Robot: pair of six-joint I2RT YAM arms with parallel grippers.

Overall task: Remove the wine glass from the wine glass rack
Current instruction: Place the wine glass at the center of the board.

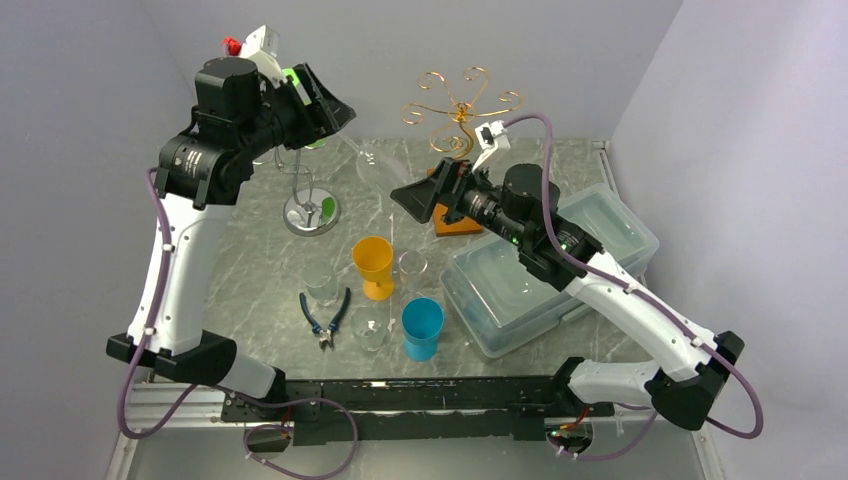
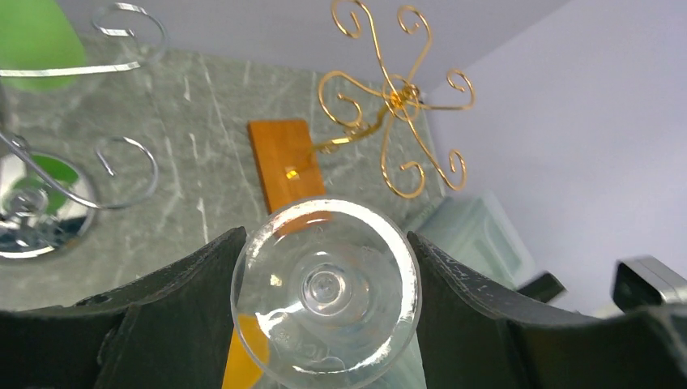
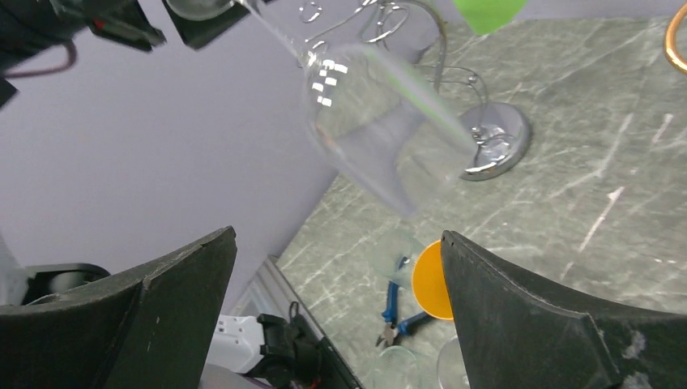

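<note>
Left tool (image 2: 324,239) on clear wine glass (image 2: 326,296) — round-footed

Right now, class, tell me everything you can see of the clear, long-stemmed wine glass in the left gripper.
The clear wine glass is colourless, transparent glass: a round flat foot, a thin stem, a tall empty bowl, no damage visible. It hangs tilted in the air over the grey marbled table, seemingly clear of the silver wire rack. Only the left gripper touches it, black fingers clamping the foot's rim from both sides.
</note>
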